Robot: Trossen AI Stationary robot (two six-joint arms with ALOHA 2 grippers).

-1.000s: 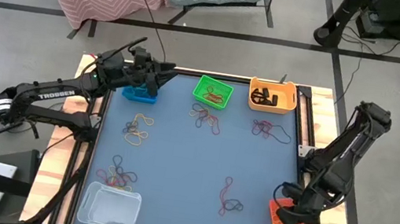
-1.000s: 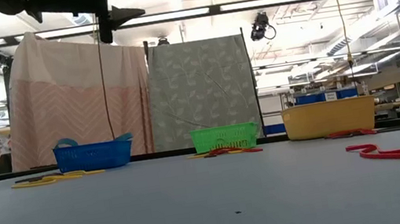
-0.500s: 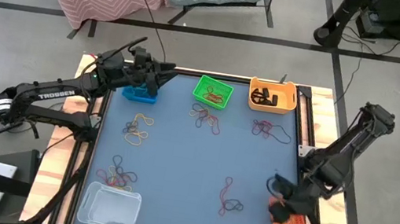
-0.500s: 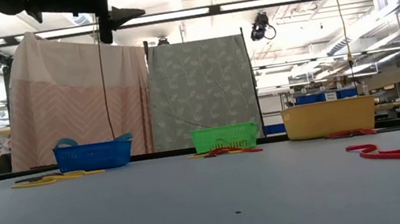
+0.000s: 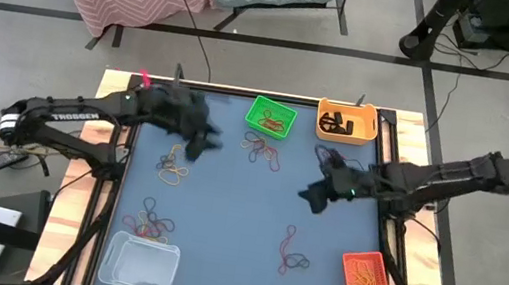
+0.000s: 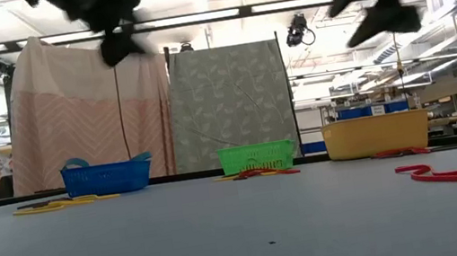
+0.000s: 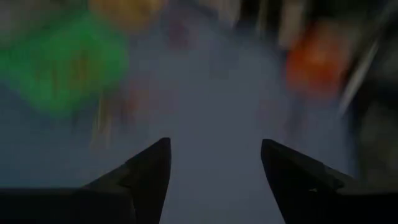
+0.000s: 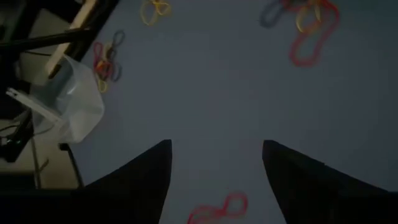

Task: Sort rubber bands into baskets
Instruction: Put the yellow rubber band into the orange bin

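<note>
Rubber bands lie in loose tangled clusters across the blue counter, with baskets set along its edges so each colour has a home: green basket, yellow-orange basket, red-orange basket and clear basket. The right gripper hovers over mid-counter with fingers apart and empty, probably seeking its next band. The left gripper hangs near the green basket, fingers likewise apart and holding nothing.
</note>
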